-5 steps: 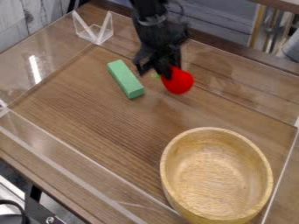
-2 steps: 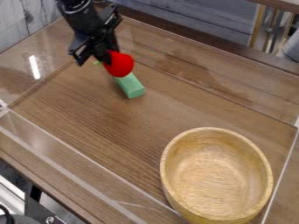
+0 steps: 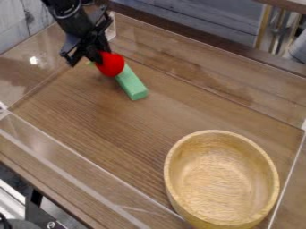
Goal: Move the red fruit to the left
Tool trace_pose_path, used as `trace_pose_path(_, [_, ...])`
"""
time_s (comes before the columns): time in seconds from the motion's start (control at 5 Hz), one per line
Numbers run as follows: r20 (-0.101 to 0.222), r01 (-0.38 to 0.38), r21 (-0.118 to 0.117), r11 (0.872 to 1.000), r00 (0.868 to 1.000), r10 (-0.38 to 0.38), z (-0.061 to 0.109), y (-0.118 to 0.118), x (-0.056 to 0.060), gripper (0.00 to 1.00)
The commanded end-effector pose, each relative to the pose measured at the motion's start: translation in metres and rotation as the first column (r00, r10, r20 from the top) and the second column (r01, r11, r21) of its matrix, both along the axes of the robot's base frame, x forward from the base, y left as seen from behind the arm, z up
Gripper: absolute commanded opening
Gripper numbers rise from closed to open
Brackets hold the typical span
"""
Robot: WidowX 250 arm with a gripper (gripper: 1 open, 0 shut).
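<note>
The red fruit is small and round, and it sits between the dark fingers of my gripper, which is shut on it. The gripper points steeply down at the far left of the wooden table, just left of the green block. The fruit hangs close above the table surface, next to the block's far end; whether it touches the wood I cannot tell. Its green top is partly hidden by the fingers.
A green rectangular block lies flat just right of the fruit. A large wooden bowl stands at the near right. Clear plastic walls border the table on the left and front. A chair leg stands behind the table.
My gripper has carried the red fruit leftward, from right of the green block over it to the block's left side, and a little lower. The block and bowl have stayed put.
</note>
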State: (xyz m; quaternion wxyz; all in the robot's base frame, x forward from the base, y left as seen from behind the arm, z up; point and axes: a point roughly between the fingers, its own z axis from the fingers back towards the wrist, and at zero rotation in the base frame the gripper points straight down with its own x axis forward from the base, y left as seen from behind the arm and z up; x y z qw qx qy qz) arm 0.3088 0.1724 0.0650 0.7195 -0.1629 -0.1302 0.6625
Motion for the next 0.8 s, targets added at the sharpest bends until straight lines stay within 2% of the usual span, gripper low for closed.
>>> trace_pose_path(0.0, [0.052, -0.041, 0.041, 0.998, 0.998, 0.039, 0.0109, 0.0084, 0.0031, 0.00])
trace_pose_path(0.2, [0.050, -0.070, 0.039, 0.997, 0.996, 0.068, 0.0025, 0.0058, -0.0017, 0.00])
trace_pose_path(0.6, [0.039, -0.102, 0.032, 0.994, 0.994, 0.100, 0.0041, 0.0079, 0.0000, 0.00])
